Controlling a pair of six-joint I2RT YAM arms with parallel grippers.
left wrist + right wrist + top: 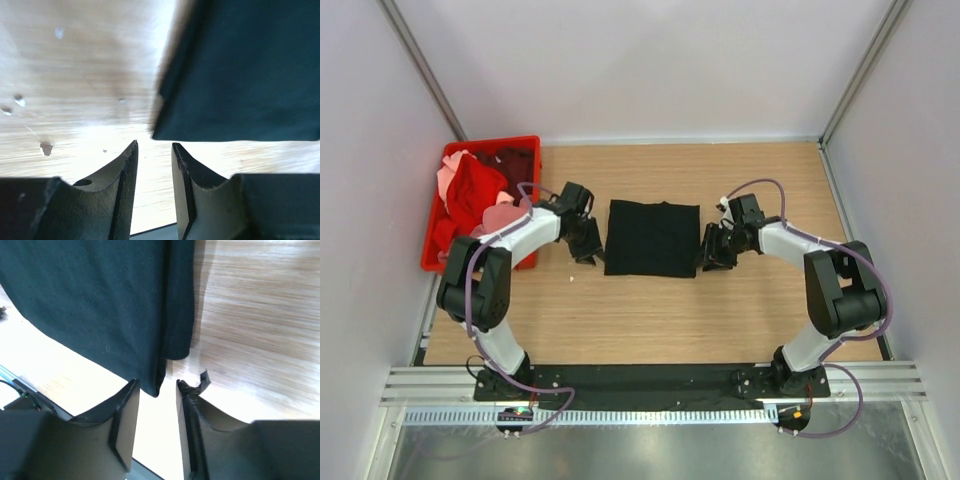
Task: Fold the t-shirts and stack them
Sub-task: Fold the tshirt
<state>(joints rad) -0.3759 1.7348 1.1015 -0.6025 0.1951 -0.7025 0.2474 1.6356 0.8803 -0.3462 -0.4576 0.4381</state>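
Observation:
A black t-shirt [652,238] lies folded into a flat rectangle in the middle of the wooden table. My left gripper [588,250] hovers at its near left corner. In the left wrist view its jaws [155,146] stand open with only bare wood between them, and the shirt's corner [240,70] lies just beyond the tips. My right gripper [710,258] sits at the shirt's near right corner. It is open too [156,385], and the folded edge of the shirt [100,305] ends right at its fingertips, ungripped. Red [475,190], pink [500,215] and dark maroon [515,160] t-shirts lie crumpled in the crate.
A red plastic crate [432,250] stands at the table's left edge, close behind my left arm. Grey walls enclose the table on the left, right and back. A small white speck [570,279] lies on the wood near the left gripper.

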